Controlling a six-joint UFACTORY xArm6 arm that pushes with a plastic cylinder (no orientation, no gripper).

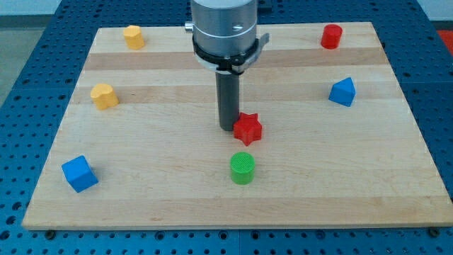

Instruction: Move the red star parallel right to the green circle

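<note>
Camera view entry: the arm carried no jaws, only a dark rod, so no open or closed state applied. My tip [228, 128] rested on the wooden worktop [177, 191] near its middle. The red star [248, 129] sat just off the tip toward the view's right, touching the rod or nearly so; contact could not be confirmed. The green circle [242, 168] stood below the tip and slightly to the view's right, near the star but apart from it, so the star lay above the circle rather than level with it.

Other blocks sat well away from the tip:
- yellow block [134, 36], up and to the view's left, near the top edge
- second yellow block [104, 95], to the view's left, a little above tip level
- blue cube [79, 173], down and to the view's left
- red cylinder [331, 35], up and to the view's right
- blue block [342, 92], to the view's right, above tip level
</note>
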